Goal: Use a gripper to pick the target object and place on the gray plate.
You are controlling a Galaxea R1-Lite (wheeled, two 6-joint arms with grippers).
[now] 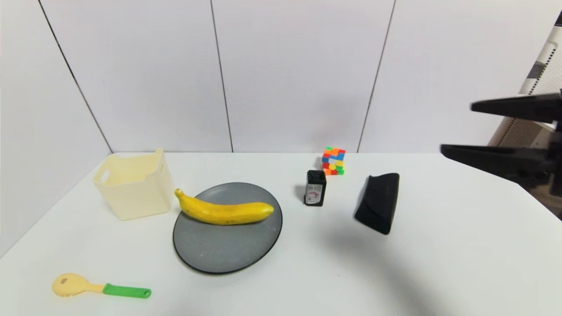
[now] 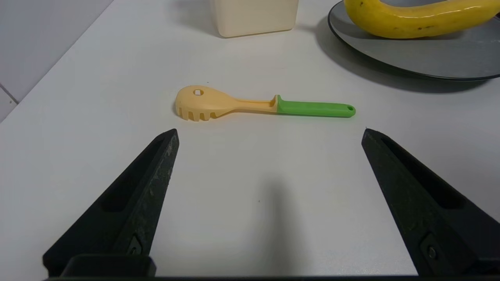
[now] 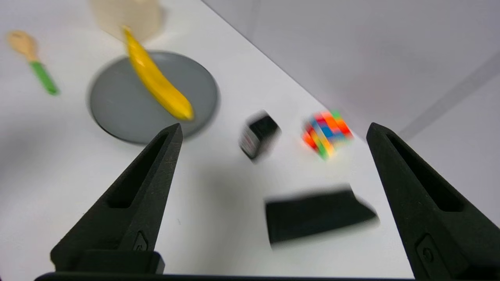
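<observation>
While both tools (image 2: 269,134) (image 3: 273,130) gape empty, banana (image 1: 225,212) lies on plate (image 1: 219,252) — white table (image 1: 439,263).

Looked plastic, smooth and faintly glossy: the cream basket (image 1: 131,186), the spoon (image 1: 99,287) with its green handle, the cube (image 1: 334,160). Seemed matt and finely speckled, with a thin darker rim: the plate (image 1: 219,252). Showed a smooth, slightly waxy yellow skin with small brown specks: the banana (image 1: 224,211). Appeared matt black and a little grainy, like moulded plastic: the fingers (image 2: 156,175) and (image 3: 148,179). Looked soft and matt black: the case (image 1: 379,202). Had glossy black sides and a paper-like label: the box (image 1: 315,188). Was smooth, matt white: the table (image 1: 439,263).
</observation>
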